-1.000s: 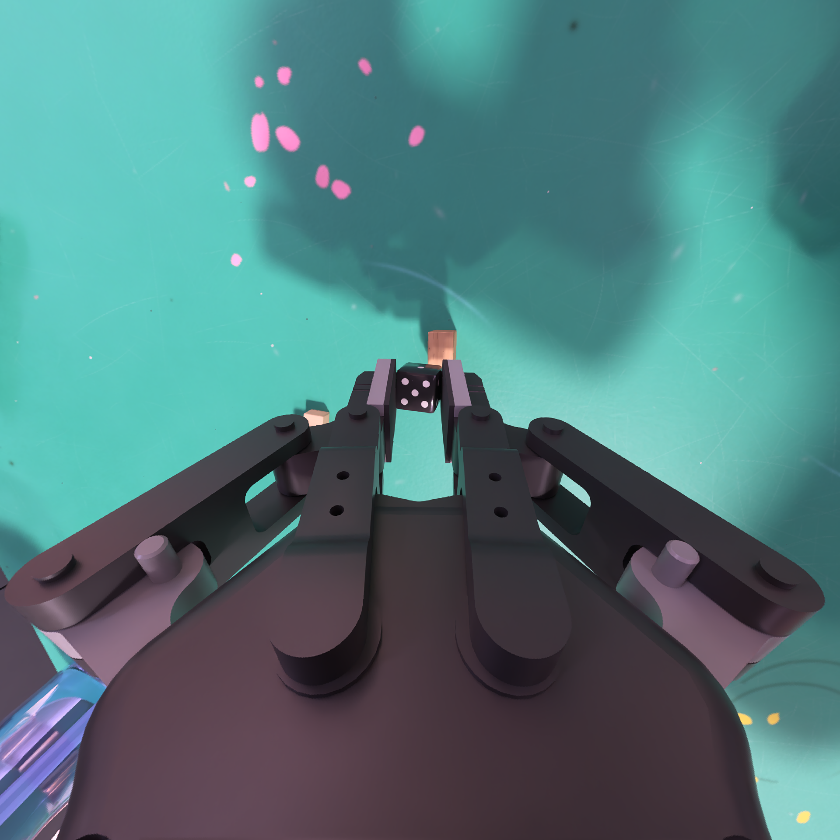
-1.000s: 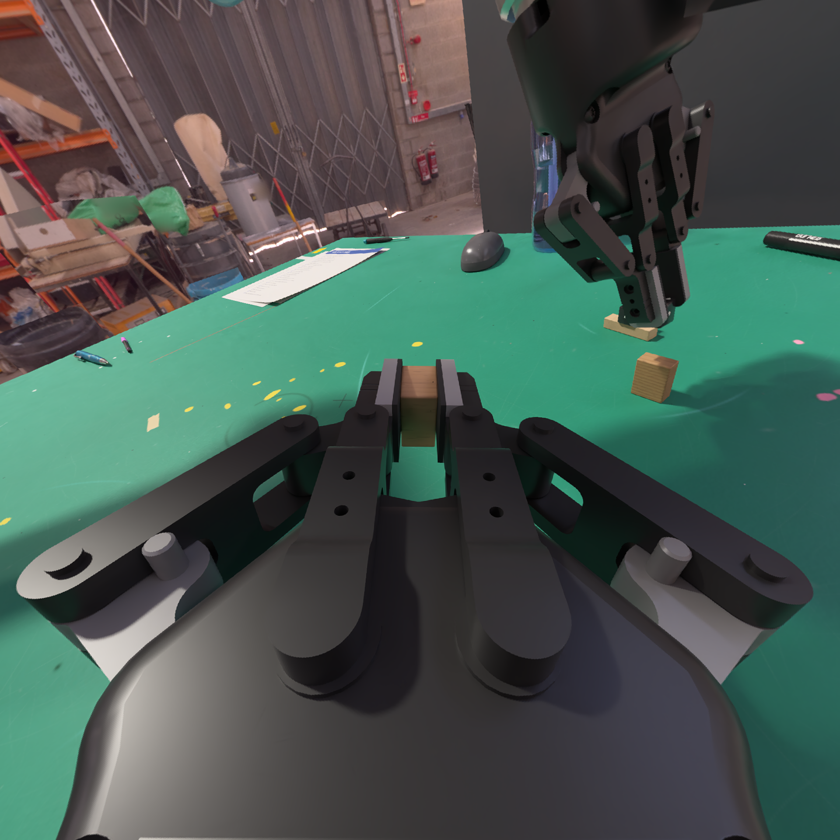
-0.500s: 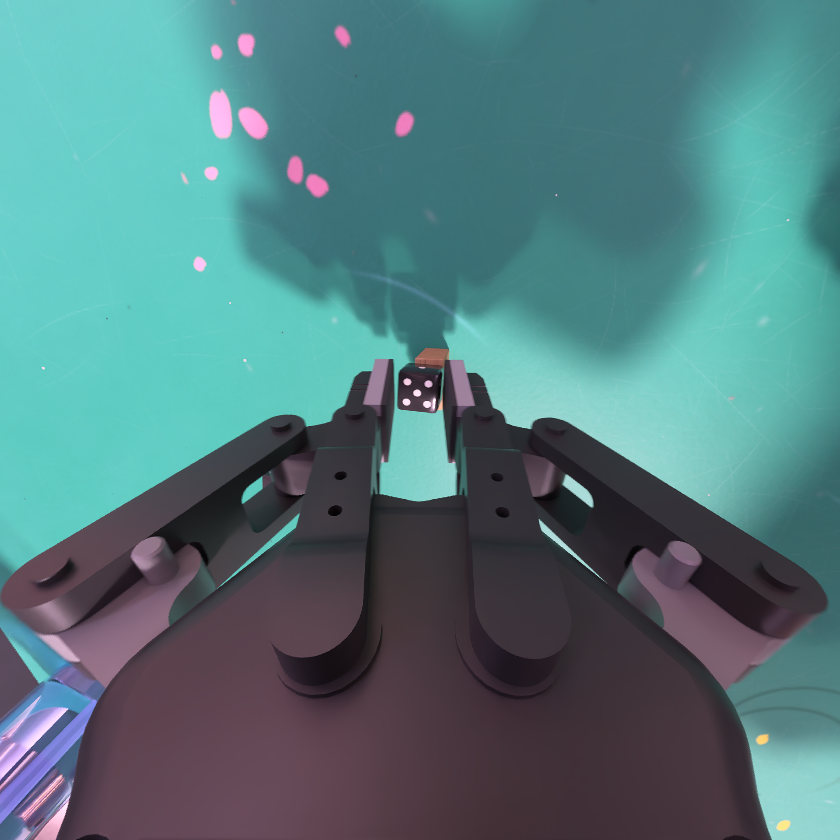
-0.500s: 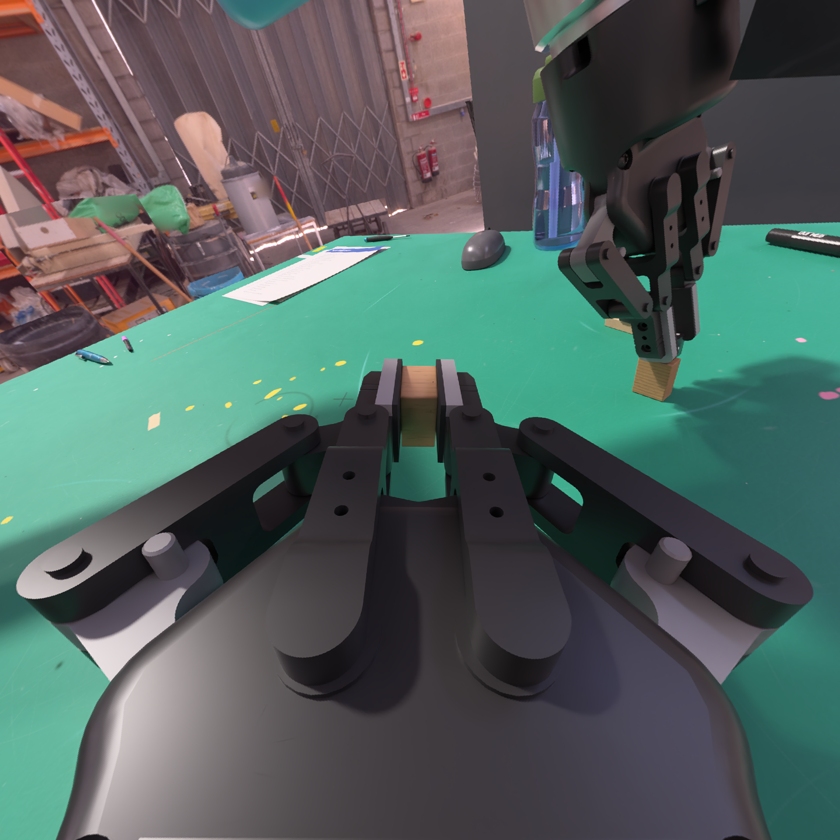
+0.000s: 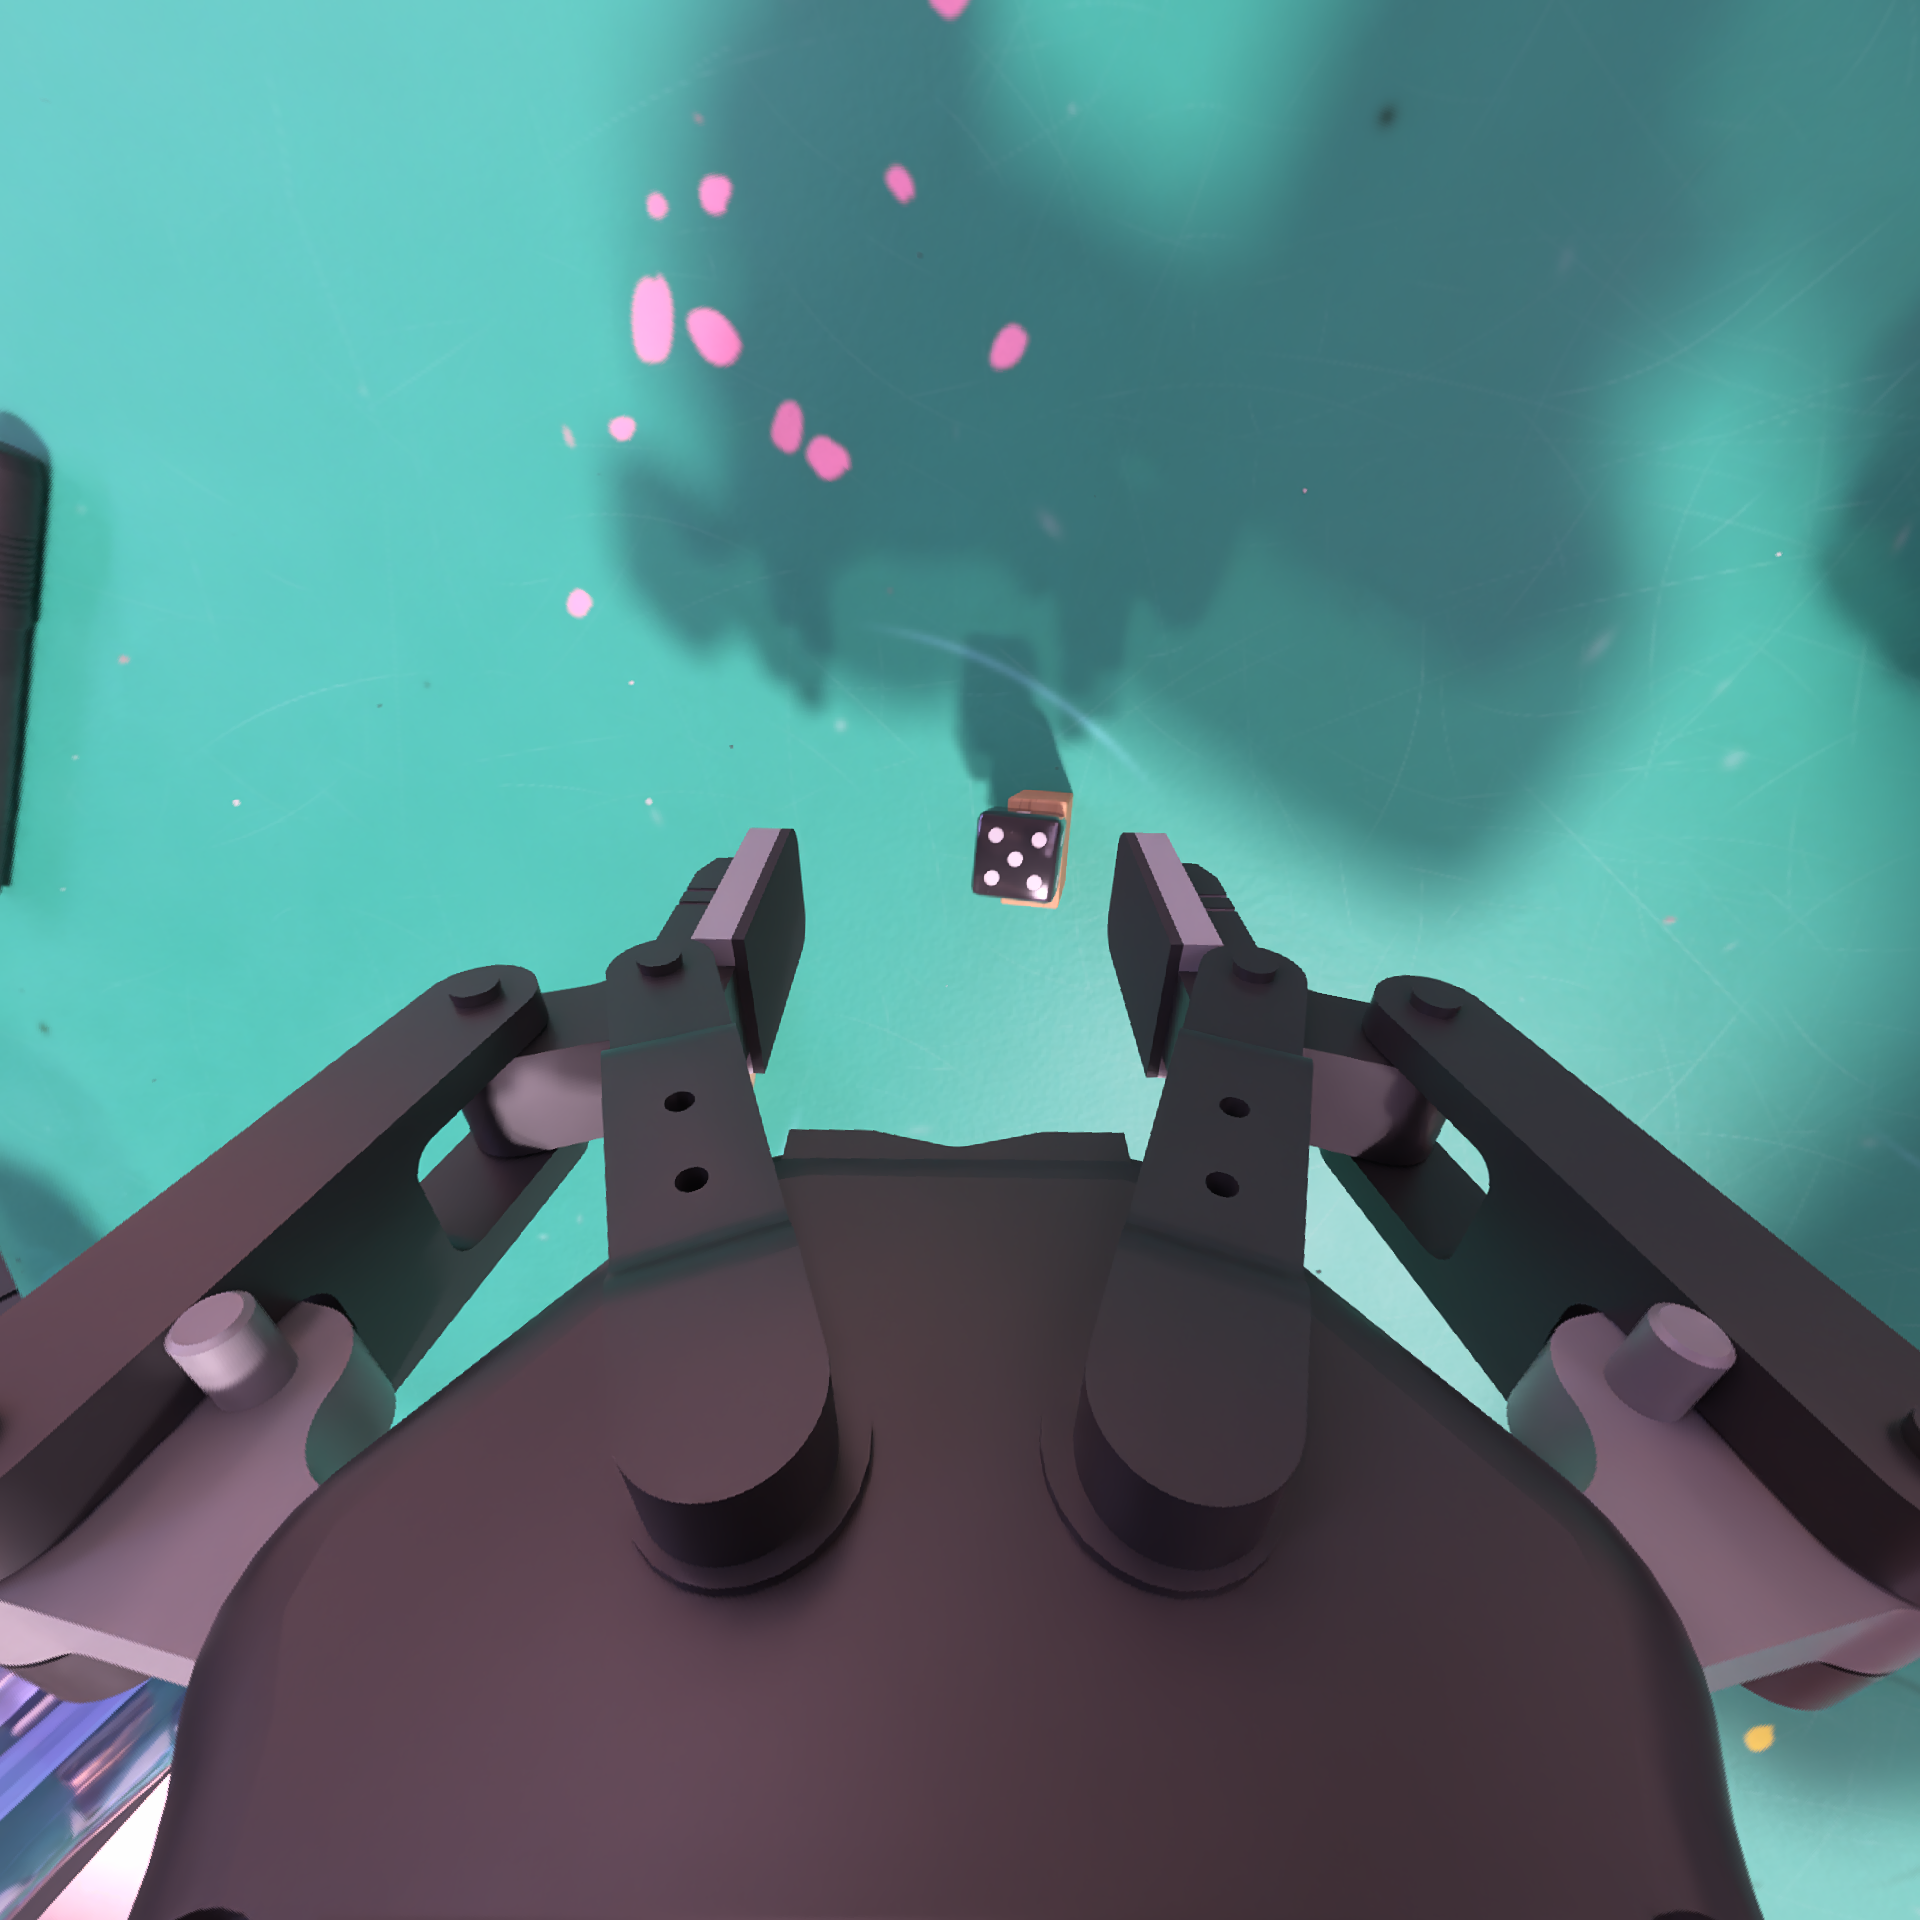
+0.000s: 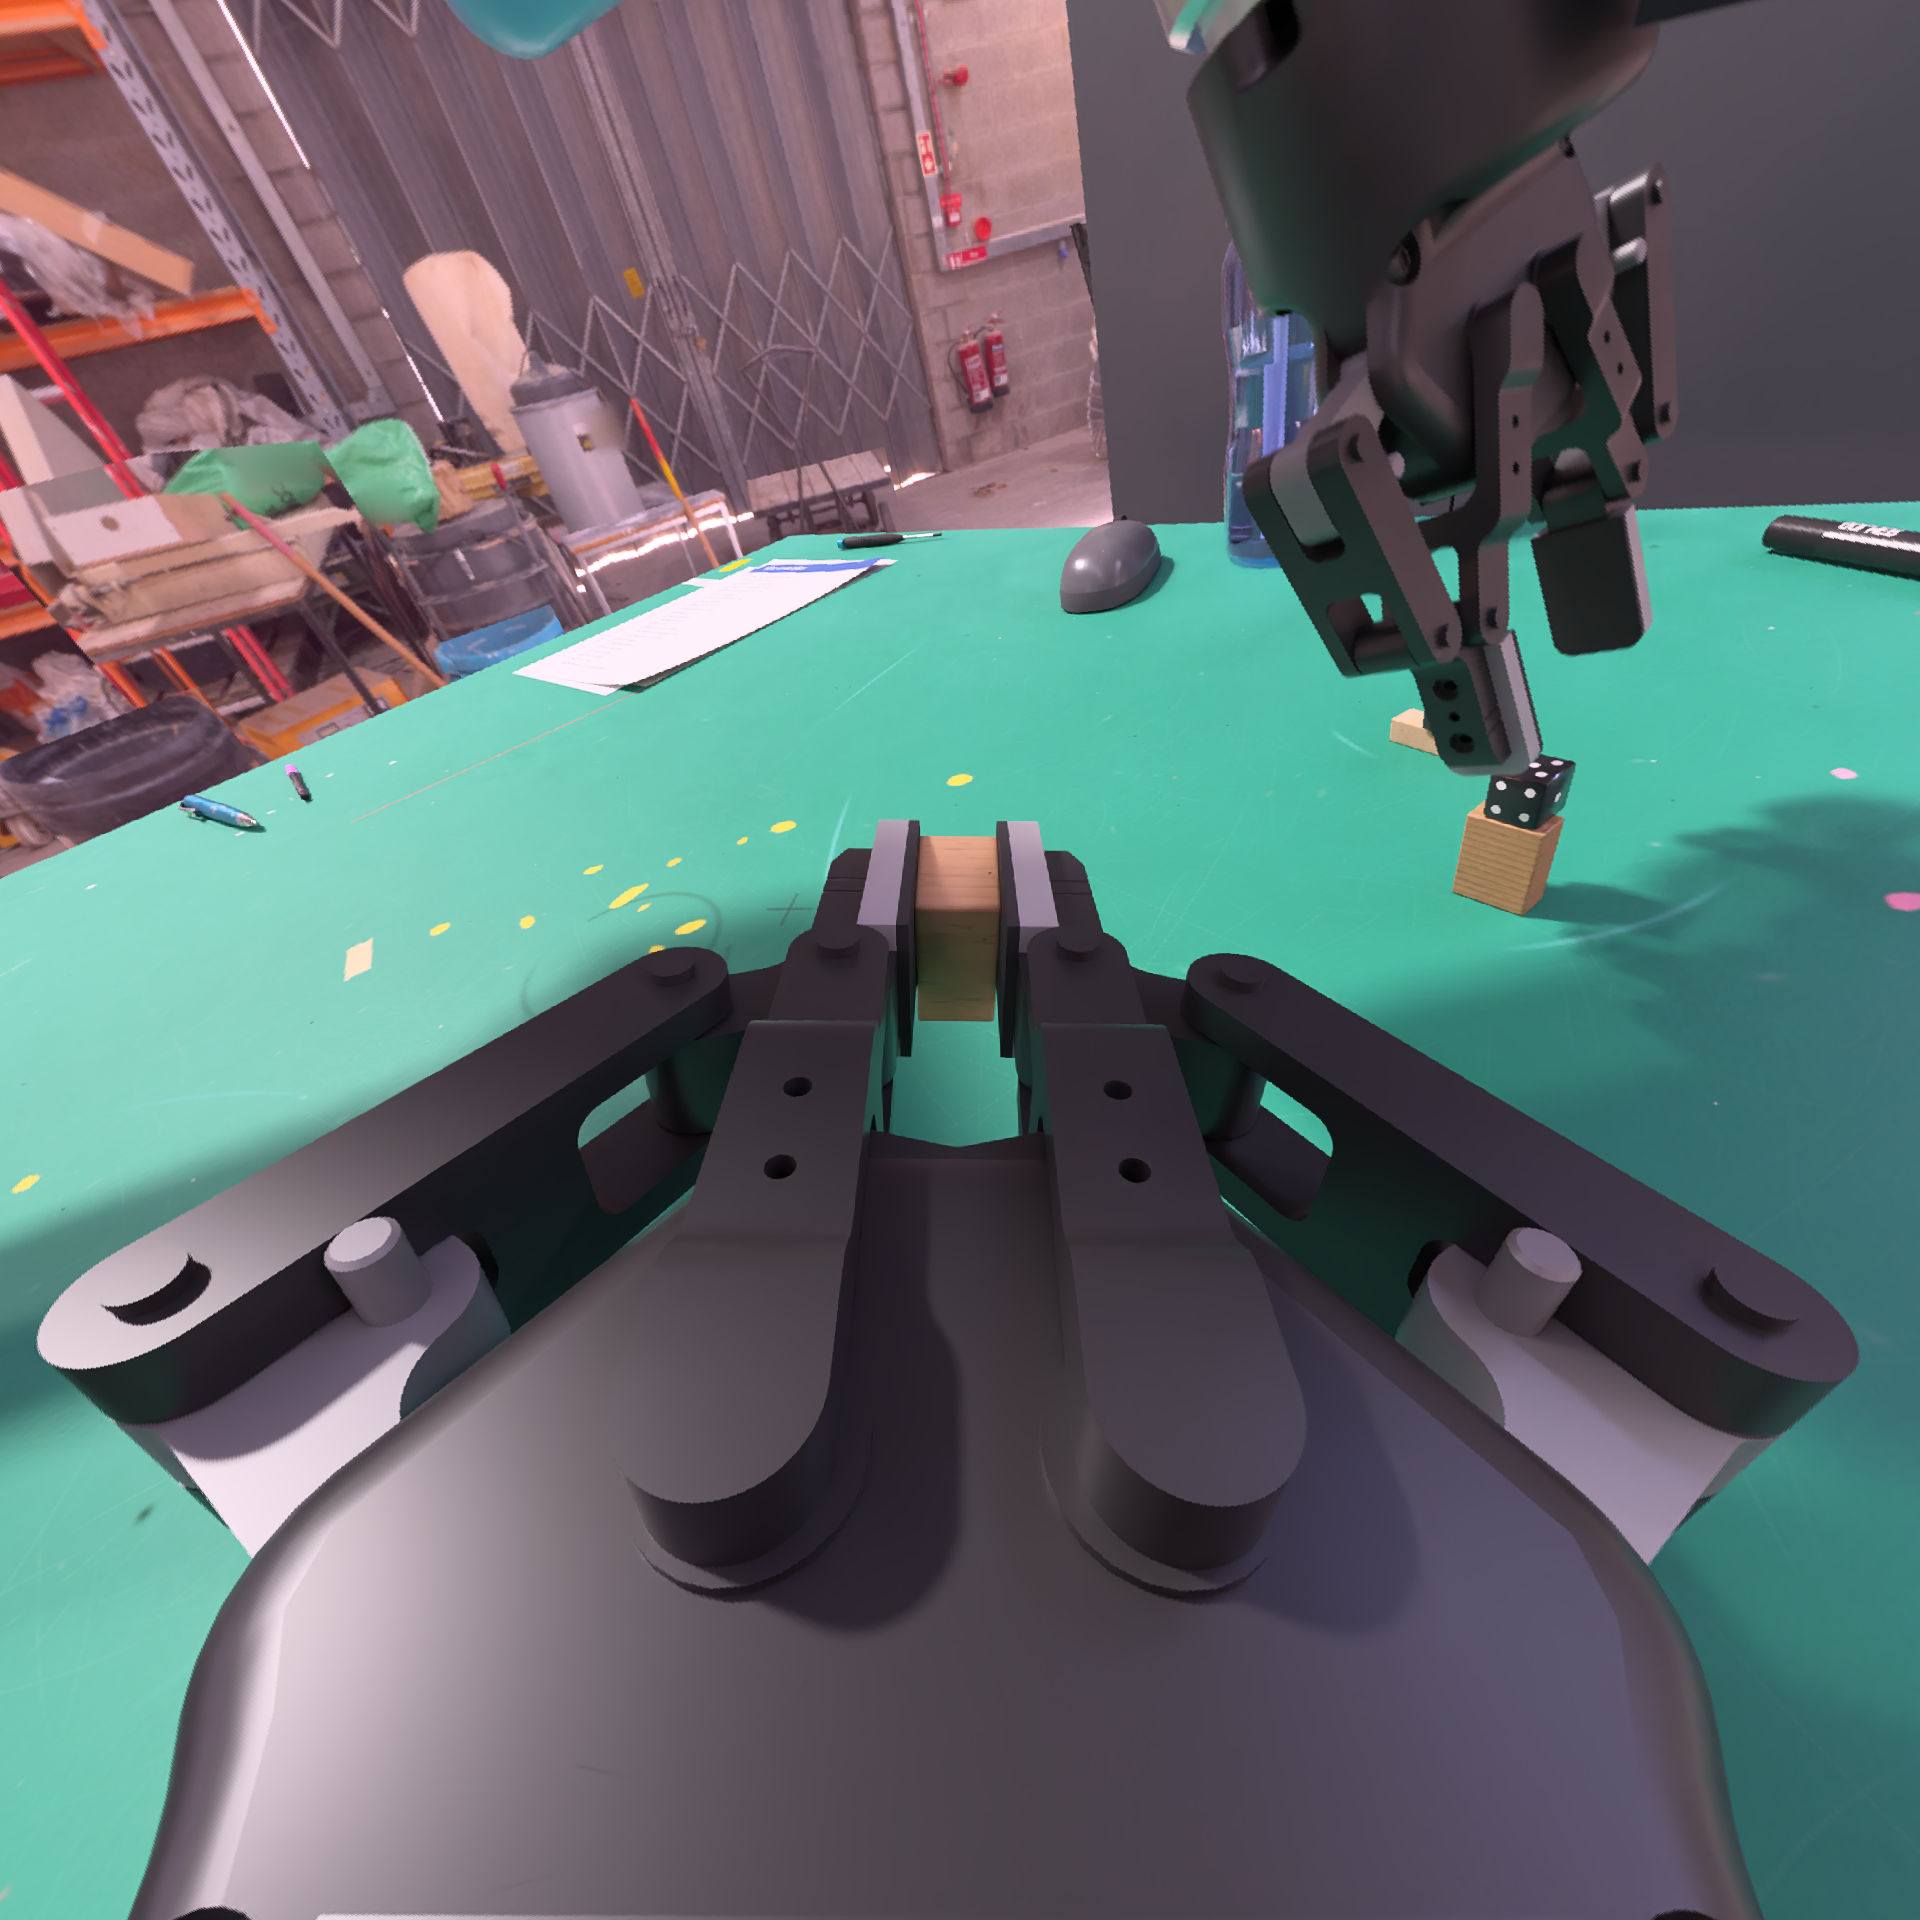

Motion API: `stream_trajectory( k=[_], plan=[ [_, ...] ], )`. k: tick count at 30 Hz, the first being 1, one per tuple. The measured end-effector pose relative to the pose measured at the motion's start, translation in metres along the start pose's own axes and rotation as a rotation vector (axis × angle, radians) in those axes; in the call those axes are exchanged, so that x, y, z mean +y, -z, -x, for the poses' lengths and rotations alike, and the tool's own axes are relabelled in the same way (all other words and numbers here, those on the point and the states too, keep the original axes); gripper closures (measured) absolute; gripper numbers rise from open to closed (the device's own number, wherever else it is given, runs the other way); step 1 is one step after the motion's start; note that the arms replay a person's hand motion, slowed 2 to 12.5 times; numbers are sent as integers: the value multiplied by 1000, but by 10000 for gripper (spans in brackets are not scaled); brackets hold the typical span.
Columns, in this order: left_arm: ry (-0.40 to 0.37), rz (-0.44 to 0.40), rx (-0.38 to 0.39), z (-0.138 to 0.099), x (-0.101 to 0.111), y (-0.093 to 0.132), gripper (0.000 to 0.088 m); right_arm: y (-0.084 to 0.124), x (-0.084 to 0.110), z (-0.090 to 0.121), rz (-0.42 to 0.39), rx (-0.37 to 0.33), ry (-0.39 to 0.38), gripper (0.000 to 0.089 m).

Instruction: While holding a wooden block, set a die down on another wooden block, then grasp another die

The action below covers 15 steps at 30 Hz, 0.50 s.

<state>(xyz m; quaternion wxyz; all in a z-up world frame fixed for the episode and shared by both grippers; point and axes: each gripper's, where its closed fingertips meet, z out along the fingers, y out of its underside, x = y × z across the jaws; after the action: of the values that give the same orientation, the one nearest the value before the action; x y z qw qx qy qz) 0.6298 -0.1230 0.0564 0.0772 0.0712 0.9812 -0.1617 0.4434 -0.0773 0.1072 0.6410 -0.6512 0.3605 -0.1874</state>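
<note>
Left pincer (image 5: 956,940) is spread wide and holds nothing. The black die (image 5: 1016,856) sits on top of the upright wooden block (image 6: 1507,860), released, and lies straight ahead of the pincer's gap, slightly toward its right finger. From the right wrist view, one fingertip of the left pincer (image 6: 1532,691) hangs just beside the die (image 6: 1529,792); contact cannot be ruled out. The die sits toward one side of the block's top, with part of it seeming to overhang.

Right pincer (image 6: 956,883) is pinching a second wooden block (image 6: 954,925), long axis running between the fingers, low over the green worktop (image 6: 312,1091).

Judgement: the placing step appears complete; what remains is a straight lift clear, then a reach for another die. No second die is visible in either view, so its direction cannot be stated. The left arm, being free, is the one available for it.

Open room: bare worktop surrounds the stack on most sides. A flat pale wood piece (image 6: 1408,727) lies just behind it; a dark marker (image 6: 1839,542), a grey mouse (image 6: 1110,566) and a blue bottle (image 6: 1262,436) stand toward the far edge, well apart.

Risk: any sideways drift on withdrawal could knock the die off.
</note>
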Motion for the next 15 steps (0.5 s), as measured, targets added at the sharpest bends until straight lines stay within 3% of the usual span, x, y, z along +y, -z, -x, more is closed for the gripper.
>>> stream_trajectory(
  k=[15],
  plan=[
    [119, -160, -77, 27, 15, 55, 361, -1, 1, 0, 6, 0, -1, 765]
  ],
)
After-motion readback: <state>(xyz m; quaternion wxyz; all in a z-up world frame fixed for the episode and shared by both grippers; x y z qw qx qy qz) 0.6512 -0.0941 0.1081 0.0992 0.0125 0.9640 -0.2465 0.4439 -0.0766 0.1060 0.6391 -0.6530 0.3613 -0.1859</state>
